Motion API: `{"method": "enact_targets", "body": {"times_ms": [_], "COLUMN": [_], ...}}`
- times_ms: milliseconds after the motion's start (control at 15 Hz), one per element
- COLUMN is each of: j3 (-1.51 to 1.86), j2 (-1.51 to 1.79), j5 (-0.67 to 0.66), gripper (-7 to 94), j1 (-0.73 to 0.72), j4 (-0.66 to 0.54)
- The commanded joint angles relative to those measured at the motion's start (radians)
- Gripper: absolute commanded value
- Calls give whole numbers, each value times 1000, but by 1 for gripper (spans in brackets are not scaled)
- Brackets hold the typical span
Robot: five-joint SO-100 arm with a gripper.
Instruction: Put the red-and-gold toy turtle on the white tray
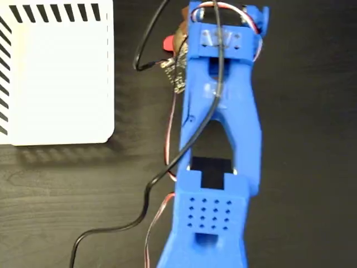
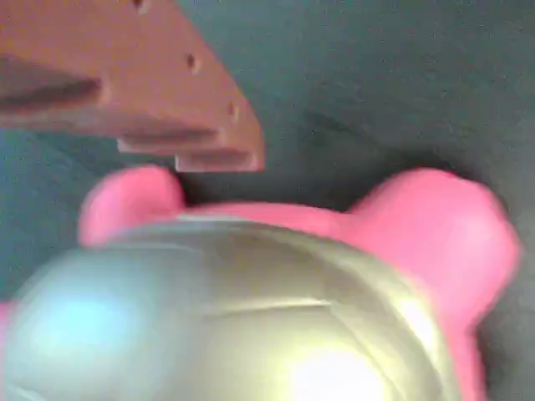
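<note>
Hovering over red toy turtle with shiny gold domed shell (image 2: 251, 309), orange-brown gripper finger (image 2: 142, 83) seen just above, jaw state undeterminable, striped flat white rectangular tray (image 1: 61, 78) lying well apart.

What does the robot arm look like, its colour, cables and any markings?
The arm is bright blue plastic with a grid of small holes near its base. A black cable and thin red and white wires run along it. In the wrist view, one pincer finger looks reddish-brown.

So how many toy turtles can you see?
1. The red-and-gold toy turtle fills the wrist view right under the gripper, on the dark table. In the fixed view only a bit of red shows beside the blue arm. The arm could hide others.
</note>
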Motion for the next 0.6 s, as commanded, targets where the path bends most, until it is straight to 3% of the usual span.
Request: {"method": "enact_targets", "body": {"times_ms": [0, 533], "j3": [-34, -44], "j2": [44, 20], "j5": [-3, 2], "gripper": [62, 33], "j1": [3, 12], "j4": [3, -35]}}
